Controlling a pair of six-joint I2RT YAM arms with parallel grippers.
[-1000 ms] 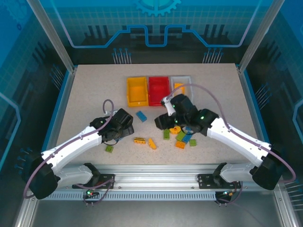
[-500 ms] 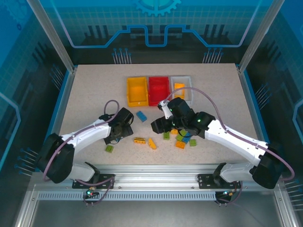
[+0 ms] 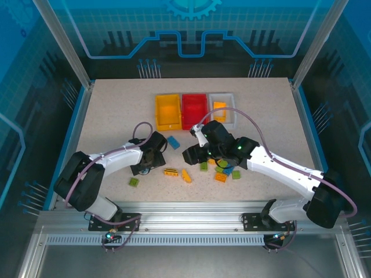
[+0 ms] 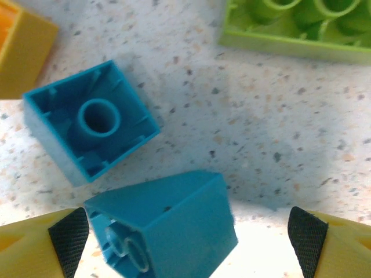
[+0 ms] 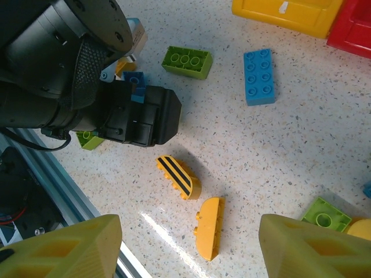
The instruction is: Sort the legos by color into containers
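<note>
Hand on the left (image 4: 188,237) has moved down, straddling a blue brick (image 4: 168,223).

We see a speckled desk (image 3: 104,116) carrying three containers (image 3: 194,110) side by side toward its far edge. Nearer us, loose legos (image 3: 186,175) lie scattered: blue, green, yellow.

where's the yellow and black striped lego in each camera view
top external: striped lego low centre, straight below the long blue brick.
right wrist: striped lego mid-frame, slightly low.
shared landmark: the long blue brick, upper right in the right wrist view, near the yellow bin.
</note>
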